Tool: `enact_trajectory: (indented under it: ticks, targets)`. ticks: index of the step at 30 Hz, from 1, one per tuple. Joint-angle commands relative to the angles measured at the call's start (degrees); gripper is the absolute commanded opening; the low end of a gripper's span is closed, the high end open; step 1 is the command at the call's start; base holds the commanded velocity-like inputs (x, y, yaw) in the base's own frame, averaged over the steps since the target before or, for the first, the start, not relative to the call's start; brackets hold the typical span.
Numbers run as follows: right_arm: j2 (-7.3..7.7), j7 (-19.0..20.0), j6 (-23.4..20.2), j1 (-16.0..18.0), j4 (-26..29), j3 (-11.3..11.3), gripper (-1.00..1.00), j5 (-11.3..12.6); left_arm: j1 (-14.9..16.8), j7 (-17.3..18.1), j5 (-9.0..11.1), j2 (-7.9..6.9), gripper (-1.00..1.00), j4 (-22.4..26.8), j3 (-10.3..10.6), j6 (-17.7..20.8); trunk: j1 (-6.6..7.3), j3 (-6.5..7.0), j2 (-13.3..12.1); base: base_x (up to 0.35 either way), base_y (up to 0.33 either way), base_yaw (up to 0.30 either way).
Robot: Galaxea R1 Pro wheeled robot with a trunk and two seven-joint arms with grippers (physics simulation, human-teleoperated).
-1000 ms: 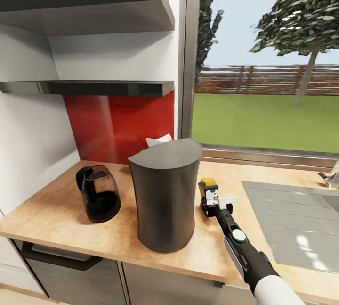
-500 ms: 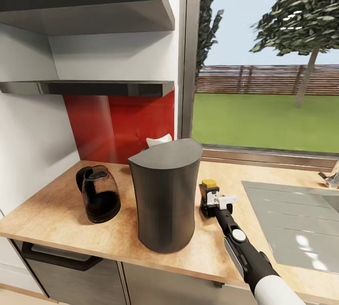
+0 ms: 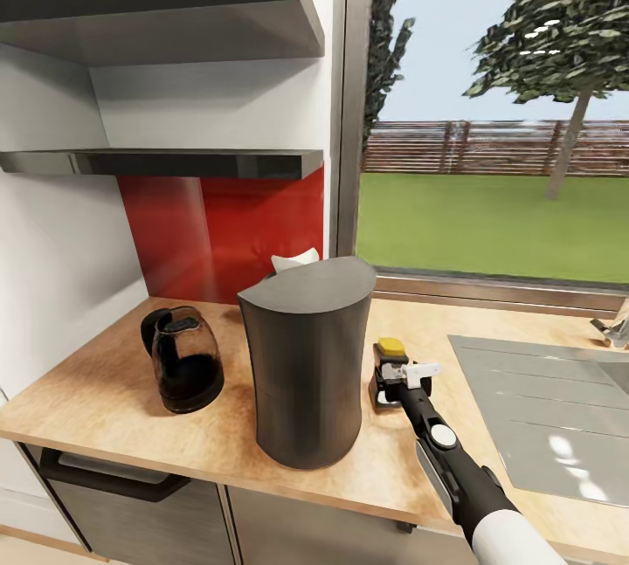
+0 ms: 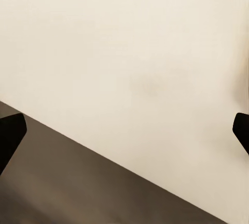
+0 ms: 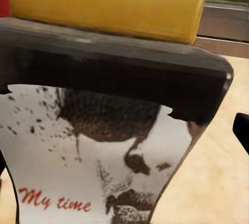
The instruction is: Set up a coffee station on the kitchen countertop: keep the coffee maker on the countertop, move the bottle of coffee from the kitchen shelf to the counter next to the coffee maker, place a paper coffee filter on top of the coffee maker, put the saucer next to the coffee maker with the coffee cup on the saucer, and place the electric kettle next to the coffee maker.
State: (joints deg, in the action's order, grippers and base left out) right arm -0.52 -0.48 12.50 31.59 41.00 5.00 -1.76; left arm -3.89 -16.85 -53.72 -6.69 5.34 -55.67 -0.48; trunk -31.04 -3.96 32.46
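The coffee maker (image 3: 306,364) is a tall dark grey cylinder in the middle of the wooden countertop (image 3: 105,373). A white paper filter (image 3: 293,262) peeks out behind its top. The black glass electric kettle (image 3: 183,360) stands to its left. Just right of the coffee maker is the bottle of coffee (image 3: 389,347), yellow-capped, with a "My time" label (image 5: 124,78). My right gripper (image 3: 389,377) is around the bottle, and one fingertip (image 5: 242,130) stands apart from its side, so it reads as open. My left gripper (image 4: 124,135) is open and faces a cream surface.
A steel sink (image 3: 542,408) takes up the counter's right part, with a faucet (image 3: 616,325) at the edge. Two dark shelves (image 3: 175,163) hang on the wall above the kettle. A red backsplash (image 3: 227,233) and a window (image 3: 489,111) close the back.
The bottle has shifted slightly down and toward the counter's front. The coffee maker, kettle and filter have not moved.
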Motion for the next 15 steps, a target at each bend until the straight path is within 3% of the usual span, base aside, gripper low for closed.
enact_trajectory:
  ticks: [1,15]
  targets:
    - [-0.01,-0.1,0.2,0.0,0.0,0.0,1.0,-0.2,0.0,-0.1,-0.6,0.01,1.0,0.0,-0.5,-0.1,-0.02,-0.09,0.1,0.0,0.0,0.0]
    - [-0.01,-0.1,0.2,0.0,0.0,0.0,1.0,-0.2,0.0,-0.1,-0.6,0.01,1.0,0.0,-0.5,-0.1,-0.02,-0.09,0.1,0.0,0.031,0.0]
